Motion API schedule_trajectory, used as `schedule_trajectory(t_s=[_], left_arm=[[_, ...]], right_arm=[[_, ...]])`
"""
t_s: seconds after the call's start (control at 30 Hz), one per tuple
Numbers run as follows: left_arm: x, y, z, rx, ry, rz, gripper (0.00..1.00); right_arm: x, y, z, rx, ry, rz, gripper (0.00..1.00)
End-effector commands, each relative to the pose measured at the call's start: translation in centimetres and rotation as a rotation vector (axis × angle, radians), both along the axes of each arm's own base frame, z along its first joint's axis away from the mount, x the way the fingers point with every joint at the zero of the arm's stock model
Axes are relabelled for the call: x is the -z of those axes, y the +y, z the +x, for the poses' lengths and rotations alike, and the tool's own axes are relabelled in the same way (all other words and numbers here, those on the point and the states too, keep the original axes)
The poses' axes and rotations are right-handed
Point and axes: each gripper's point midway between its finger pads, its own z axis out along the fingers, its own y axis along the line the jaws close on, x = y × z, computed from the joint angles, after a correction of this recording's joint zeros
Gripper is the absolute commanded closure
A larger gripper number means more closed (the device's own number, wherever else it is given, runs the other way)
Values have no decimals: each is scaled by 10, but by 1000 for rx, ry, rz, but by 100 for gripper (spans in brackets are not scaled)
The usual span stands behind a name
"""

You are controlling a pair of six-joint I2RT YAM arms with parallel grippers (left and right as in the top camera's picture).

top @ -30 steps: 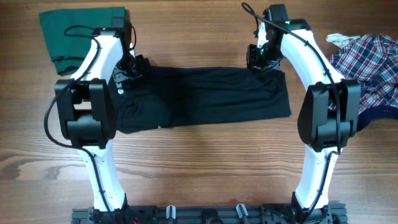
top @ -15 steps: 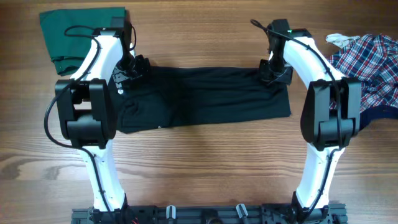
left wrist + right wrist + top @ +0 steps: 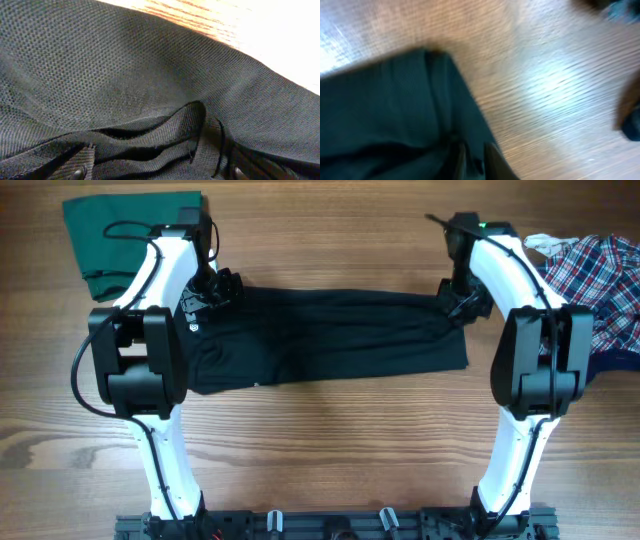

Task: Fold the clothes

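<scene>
The black polo shirt (image 3: pixel 330 335) lies as a long flat band across the table's middle. My left gripper (image 3: pixel 218 288) sits on its far left corner. In the left wrist view the black polo shirt (image 3: pixel 125 75) fills the frame, and the left gripper (image 3: pixel 155 174) stands open, fingertips wide apart with rumpled folds between them. My right gripper (image 3: pixel 458 308) is at the shirt's far right corner. The blurred right wrist view shows the right gripper (image 3: pixel 476 162) nearly closed, empty, at the shirt's edge (image 3: pixel 395 100) beside bare wood.
A folded green garment (image 3: pixel 120 230) lies at the far left corner. A red, white and blue plaid shirt (image 3: pixel 590 270) is heaped at the far right, close to the right arm. Bare wooden table (image 3: pixel 330 450) stretches in front of the shirt.
My right gripper has moved right and slightly nearer along the shirt's far edge to its right corner. The left arm has stayed in place.
</scene>
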Motion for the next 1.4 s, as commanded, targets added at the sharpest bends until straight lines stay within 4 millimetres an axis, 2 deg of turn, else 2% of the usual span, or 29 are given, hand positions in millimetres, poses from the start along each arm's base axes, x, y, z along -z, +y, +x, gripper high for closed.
schedule_trajectory(t_s=[0.0, 0.13, 0.17, 0.2, 0.33, 0.4, 0.57, 0.7, 0.9, 1.0, 1.13, 1.27, 1.3, 1.37], left_arm=[[2, 13, 5, -5, -17, 59, 17], [-12, 13, 9, 17, -48, 61, 11], [-20, 13, 11, 16, -67, 61, 10], [-32, 13, 12, 15, -91, 60, 8], [-79, 11, 7, -11, -159, 53, 0], [-91, 11, 1, -20, -163, 52, 0], [-94, 20, -18, -59, -93, 77, 0], [-93, 39, -22, -141, -77, 111, 0], [-91, 67, -52, -234, 43, 112, 0], [-88, 71, -58, -252, 67, 58, 0], [-83, 41, -61, -164, 84, -116, 0], [-83, 15, -62, -58, 83, -129, 0], [-83, 9, -62, -32, 80, -128, 0], [-82, -9, -58, 19, 62, -126, 0]], right_arm=[[-22, -10, 25, 16, -77, -44, 82], [-36, -9, 36, 16, -119, -41, 70], [-38, -9, 39, 16, -127, -41, 65], [-39, -9, 39, 16, -130, -40, 55], [-39, -9, 40, 16, -133, -40, 45], [-39, -9, 40, 16, -134, -39, 41], [-37, -3, 41, 15, -134, -1, 31], [-36, 12, 49, -62, -153, 86, 0], [-36, 13, 56, -68, -181, 88, 0], [-36, 10, 58, -89, -184, 72, 0], [-35, -2, 48, -91, -141, 52, 0], [-33, -20, 25, -102, -43, 61, 0], [-30, -21, 18, -120, -12, 98, 0], [-20, -3, 5, -199, 26, 292, 0]])
